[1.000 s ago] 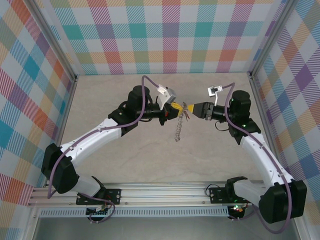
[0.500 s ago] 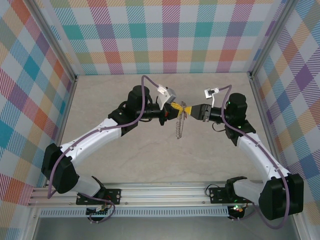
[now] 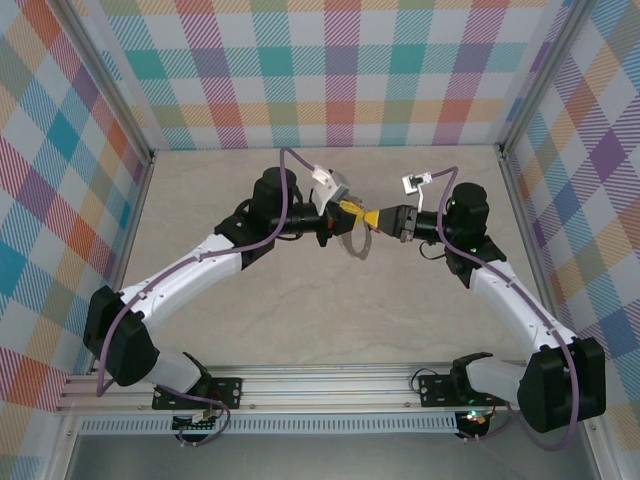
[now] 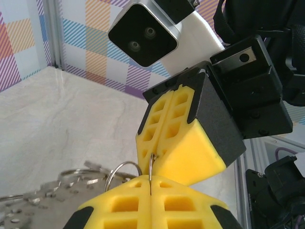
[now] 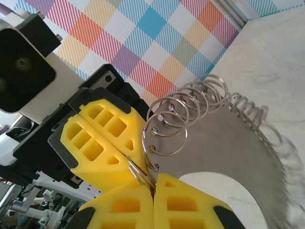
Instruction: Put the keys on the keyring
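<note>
The keyring (image 3: 358, 243), a grey metal hoop edged with many small silver loops, hangs between the two grippers above the table. In the right wrist view the keyring (image 5: 228, 143) spreads to the right, its loops fanned out. My right gripper (image 5: 153, 183) is shut on one small wire loop at the rim, tip to tip with the left fingers (image 5: 102, 138). My left gripper (image 4: 150, 183) is shut on a thin loop too, with the right fingers (image 4: 190, 148) just above it. From above, the left gripper (image 3: 347, 211) and right gripper (image 3: 377, 219) meet. The key is out of view but for a bit of its red tag beside the right gripper's fingertips.
A beige tabletop (image 3: 300, 310) lies under the arms, walled by checkered panels (image 3: 330, 70) at the back and sides. An aluminium rail (image 3: 330, 385) runs along the near edge by the arm bases.
My right gripper has moved left until its tips meet the left gripper's. The keyring, which hung straight down like a chain, has swung up and now hangs shorter and tilted.
</note>
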